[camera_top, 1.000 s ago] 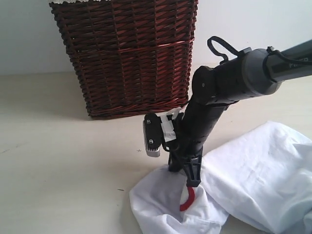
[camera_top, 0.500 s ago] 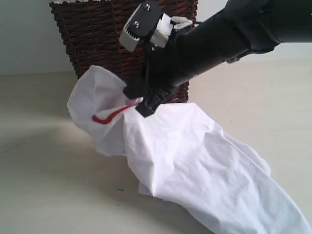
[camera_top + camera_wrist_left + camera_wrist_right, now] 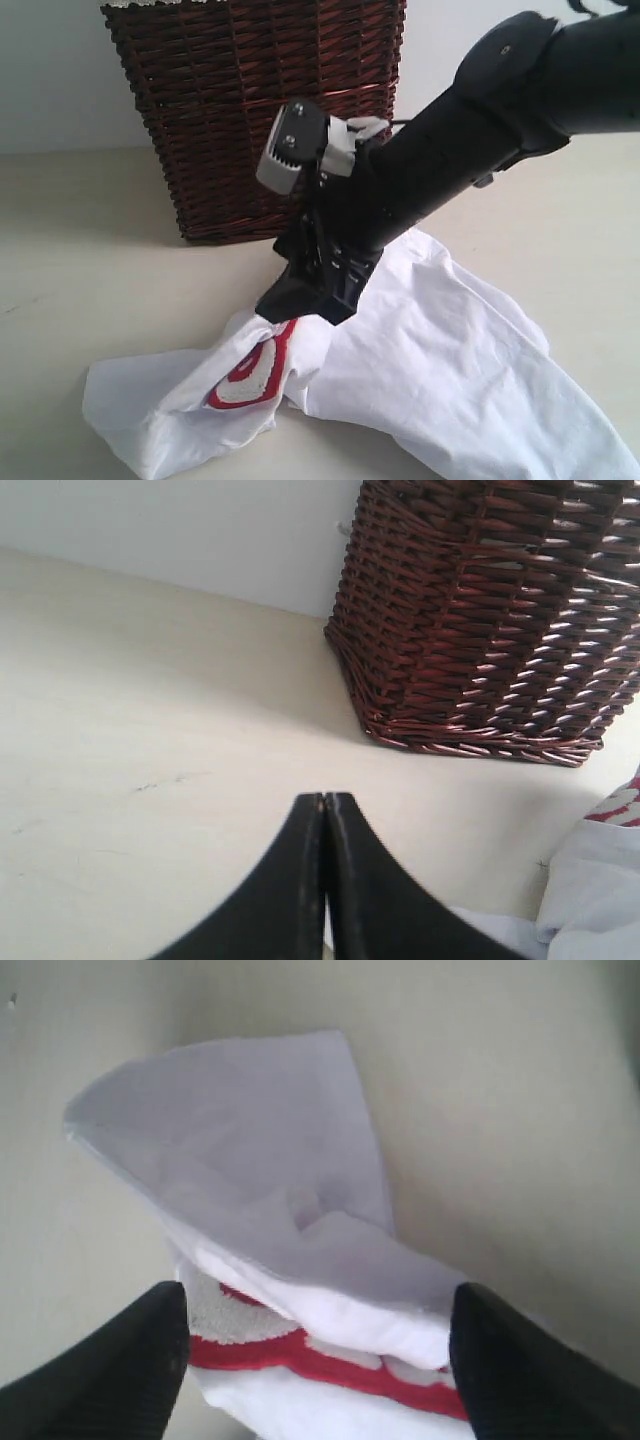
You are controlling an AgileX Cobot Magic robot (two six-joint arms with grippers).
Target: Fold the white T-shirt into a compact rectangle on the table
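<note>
The white T-shirt point(image 3: 450, 350) lies rumpled on the table point(image 3: 100, 260), stretching from the lower left to the lower right of the exterior view. A folded-over edge with a fuzzy white letter outlined in red point(image 3: 255, 368) rests at its left end. My right gripper point(image 3: 305, 300) hovers just over that edge, open; in the right wrist view its fingers point(image 3: 318, 1305) straddle the T-shirt point(image 3: 250, 1160) without pinching it. My left gripper point(image 3: 325, 800) is shut on nothing, well above the table point(image 3: 150, 730), with a corner of the T-shirt point(image 3: 590, 880) beside it.
A dark wicker basket point(image 3: 260, 110) stands at the back of the table, directly behind my right arm. The left wrist view shows that basket point(image 3: 480, 610) close ahead. Bare table surface extends to the left of the shirt.
My right gripper carried the shirt's edge up in front of the basket, then down and left to the table. Its jaws have opened and the cloth now lies loose.
</note>
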